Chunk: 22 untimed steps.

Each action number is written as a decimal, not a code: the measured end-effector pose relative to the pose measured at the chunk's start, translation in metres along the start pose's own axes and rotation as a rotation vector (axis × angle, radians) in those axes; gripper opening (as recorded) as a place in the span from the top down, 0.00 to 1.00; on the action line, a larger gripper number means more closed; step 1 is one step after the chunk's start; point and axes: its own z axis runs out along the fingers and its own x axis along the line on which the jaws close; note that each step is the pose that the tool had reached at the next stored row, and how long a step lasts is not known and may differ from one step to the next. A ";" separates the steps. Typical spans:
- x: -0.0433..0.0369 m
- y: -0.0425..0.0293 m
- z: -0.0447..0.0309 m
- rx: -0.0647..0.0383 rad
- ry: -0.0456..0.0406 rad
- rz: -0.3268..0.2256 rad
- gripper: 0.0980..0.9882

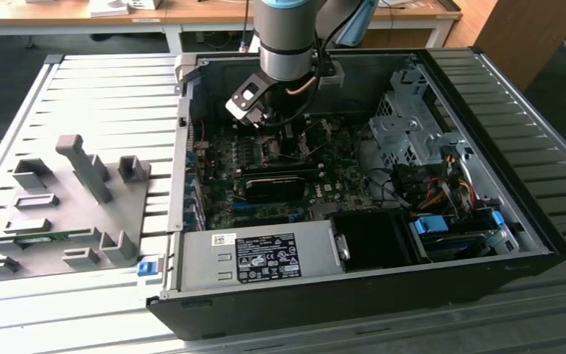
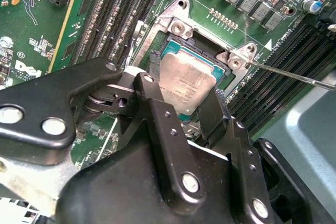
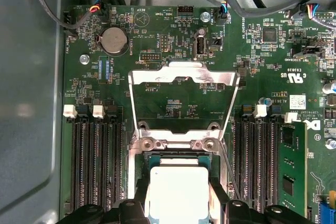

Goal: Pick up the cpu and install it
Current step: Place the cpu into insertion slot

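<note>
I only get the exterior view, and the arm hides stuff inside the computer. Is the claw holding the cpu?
Observer: Yes. In the second wrist view the claw grips the cpu by two opposite edges.
Operator: Where is it?
Observer: Right over the socket on the green board. I cannot tell if it is fully seated.
Operator: Is the cover shut?
Observer: No. In the first wrist view the metal frame stands flipped open behind the socket.

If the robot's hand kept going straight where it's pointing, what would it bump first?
Probably the CPU socket on the motherboard. The hand, gripping the cpu, points straight down at it. I cannot tell whether the cpu already touches the socket.
</note>
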 end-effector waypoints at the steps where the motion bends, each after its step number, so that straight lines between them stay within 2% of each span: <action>1: 0.0000 0.0000 0.0000 0.000 0.0001 0.000 0.51; 4: 0.0001 0.0001 0.0003 0.000 0.0007 0.000 0.50; 5: 0.0001 0.0000 0.0002 0.000 0.0004 0.000 0.43; 13: 0.0000 0.0000 -0.0010 0.000 -0.0001 0.000 0.43; 19: 0.0000 0.0002 -0.0078 0.000 0.0002 0.000 0.43; 20: 0.0000 0.0002 -0.0088 0.000 0.0000 0.000 0.44; 21: 0.0001 0.0003 -0.0089 0.000 0.0002 0.000 0.52; 22: 0.0001 0.0003 -0.0089 0.000 0.0003 0.000 0.52</action>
